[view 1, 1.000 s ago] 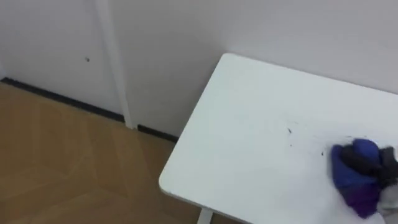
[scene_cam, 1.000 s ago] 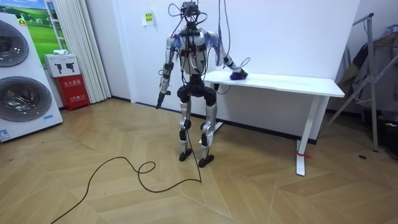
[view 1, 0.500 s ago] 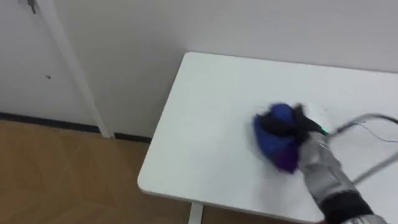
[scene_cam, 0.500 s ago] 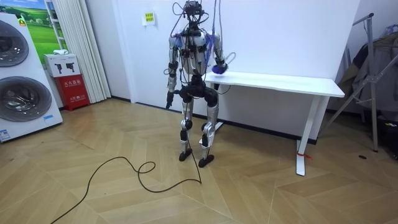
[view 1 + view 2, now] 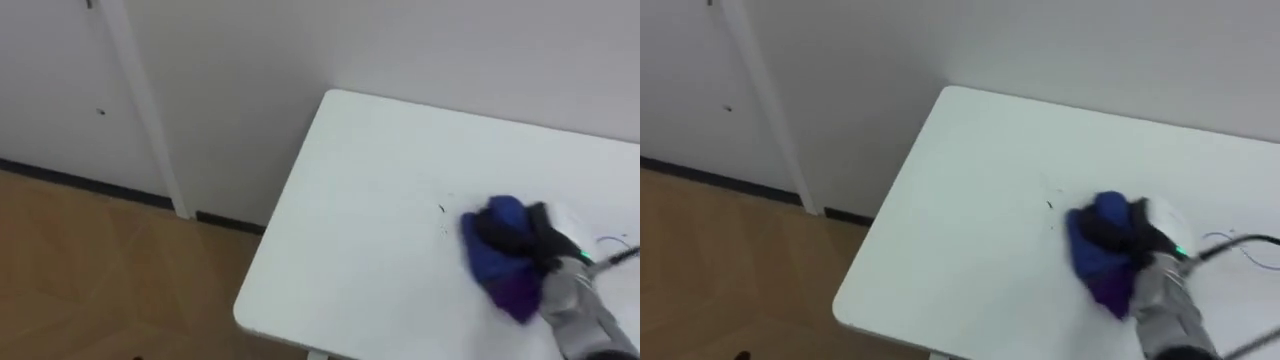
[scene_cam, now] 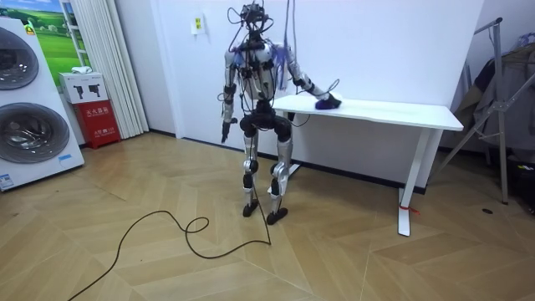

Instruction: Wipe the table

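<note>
One crumpled blue-and-purple cloth, lying on the white rectangular tabletop toward its left (small dark specks just left of it). My right hand rests on top, fingers curled into the fabric. My left hand hangs at my side; it is open.

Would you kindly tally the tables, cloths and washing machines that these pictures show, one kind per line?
White table: 1
Blue cloth: 1
Washing machines: 2
Total: 4
</note>
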### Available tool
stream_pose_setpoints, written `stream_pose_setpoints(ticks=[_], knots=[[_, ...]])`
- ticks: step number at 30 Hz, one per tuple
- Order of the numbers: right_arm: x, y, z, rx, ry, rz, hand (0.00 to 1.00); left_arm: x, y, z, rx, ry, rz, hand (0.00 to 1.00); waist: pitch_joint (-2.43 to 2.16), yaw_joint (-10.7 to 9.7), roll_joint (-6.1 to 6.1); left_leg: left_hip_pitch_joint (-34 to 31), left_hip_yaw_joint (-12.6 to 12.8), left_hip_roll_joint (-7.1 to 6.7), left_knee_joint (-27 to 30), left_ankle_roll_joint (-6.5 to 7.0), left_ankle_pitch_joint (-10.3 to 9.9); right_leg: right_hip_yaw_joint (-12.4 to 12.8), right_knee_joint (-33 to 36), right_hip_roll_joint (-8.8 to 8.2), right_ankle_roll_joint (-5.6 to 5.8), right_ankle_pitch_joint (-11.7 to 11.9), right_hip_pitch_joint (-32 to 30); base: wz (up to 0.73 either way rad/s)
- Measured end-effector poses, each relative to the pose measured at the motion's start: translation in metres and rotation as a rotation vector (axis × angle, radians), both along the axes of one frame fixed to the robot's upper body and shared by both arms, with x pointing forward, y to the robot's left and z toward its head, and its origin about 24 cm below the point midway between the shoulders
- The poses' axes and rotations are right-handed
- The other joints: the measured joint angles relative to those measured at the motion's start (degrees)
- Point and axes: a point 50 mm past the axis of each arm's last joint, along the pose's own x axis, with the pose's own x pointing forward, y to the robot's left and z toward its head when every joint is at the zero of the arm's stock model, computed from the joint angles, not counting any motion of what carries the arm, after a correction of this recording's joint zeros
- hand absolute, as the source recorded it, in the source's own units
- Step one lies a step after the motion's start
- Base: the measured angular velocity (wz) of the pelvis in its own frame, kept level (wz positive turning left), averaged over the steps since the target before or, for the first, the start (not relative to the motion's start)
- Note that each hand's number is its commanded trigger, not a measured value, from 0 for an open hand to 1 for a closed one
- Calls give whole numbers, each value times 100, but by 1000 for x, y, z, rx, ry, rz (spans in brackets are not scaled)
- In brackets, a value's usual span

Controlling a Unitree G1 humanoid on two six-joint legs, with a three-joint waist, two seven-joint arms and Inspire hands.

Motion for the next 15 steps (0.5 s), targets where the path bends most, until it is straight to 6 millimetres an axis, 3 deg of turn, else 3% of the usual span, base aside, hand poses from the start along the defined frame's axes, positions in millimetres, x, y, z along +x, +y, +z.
stream_pose_setpoints(ticks=[1, 2, 3, 4, 6, 7, 8, 9, 10, 11, 12, 13, 14, 15], knots=[[-4, -2, -1, 2, 5, -18, 100, 0, 2, 1, 5, -1, -1, 0, 2, 16, 23, 17, 40, 45, 68, 1, -73, -6, 110, 0, 12, -7, -35, -48], [-10, -4, -2, 2, 9, -40, 100, 0, 5, 2, 17, 2, -5, 0, 12, 16, 50, -13, 145, 124, 231, 7, -202, -74, 378, -34, 97, -58, -88, -56], [-10, -4, -2, -3, 7, -63, 100, 4, 4, 2, 24, 2, -20, 0, 25, 29, 86, -67, 275, 232, 446, 17, -315, -109, 864, -150, 241, -193, -265, -55], [-9, -1, -4, -3, 9, -63, 100, 7, 3, 2, 23, 1, -30, 0, 22, 60, 108, -106, 312, 278, 573, 8, -373, -156, 1154, -300, 255, -269, -357, -50], [6, 20, -7, -5, 15, -59, 100, 27, -2, 2, 18, -25, -84, 0, 31, 368, 151, -281, 513, 551, 988, -117, -541, -2, 1935, -986, 257, -460, -660, -64], [15, 32, -8, 5, 17, -32, 100, 32, -2, 3, 20, -35, -98, 0, 31, 506, 150, -345, 581, 625, 1076, -176, -573, 107, 1986, -1117, 270, -453, -770, -94], [44, 56, -1, 13, -7, 52, 100, 39, -3, 3, 22, -40, -120, 0, 39, 653, 143, -543, 643, 818, 1295, -291, -625, 298, 1910, -1347, 305, -431, -961, -81], [79, 93, 11, 40, -50, 180, 100, 46, -3, 4, 22, -36, -136, 0, 42, 697, 140, -782, 604, 1002, 1460, -428, -624, 407, 1631, -1499, 390, -364, -1070, -63], [95, 112, 19, 51, -77, 254, 100, 51, -4, 5, 20, -42, -146, 0, 42, 729, 139, -882, 579, 1102, 1529, -509, -611, 472, 1440, -1517, 418, -307, -1090, -19], [125, 143, 39, 73, -143, 376, 100, 67, -7, 9, 15, -75, -169, 0, 68, 763, 132, -1133, 453, 1288, 1619, -683, -548, 478, 1053, -1571, 448, -145, -1081, 25], [149, 162, 62, 92, -217, 461, 100, 86, -11, 13, 12, -116, -192, 0, 101, 847, 95, -1392, 219, 1443, 1621, -874, -434, 379, 745, -1597, 481, 63, -1059, 47], [157, 168, 73, 84, -252, 497, 100, 92, -11, 16, 14, -131, -196, 0, 108, 875, 69, -1492, 68, 1492, 1589, -980, -348, 317, 621, -1599, 499, 169, -1050, 71], [166, 173, 86, 71, -301, 535, 100, 97, -7, 19, 27, -142, -194, 0, 107, 920, 3, -1591, -128, 1654, 1452, -1200, -168, 200, 439, -1579, 511, 370, -1058, 73], [172, 170, 95, 63, -333, 544, 100, 96, 1, 22, 43, -138, -174, 0, 109, 921, -64, -1644, -329, 1845, 1369, -1404, -51, -79, 552, -1519, 649, 467, -1118, 72]])
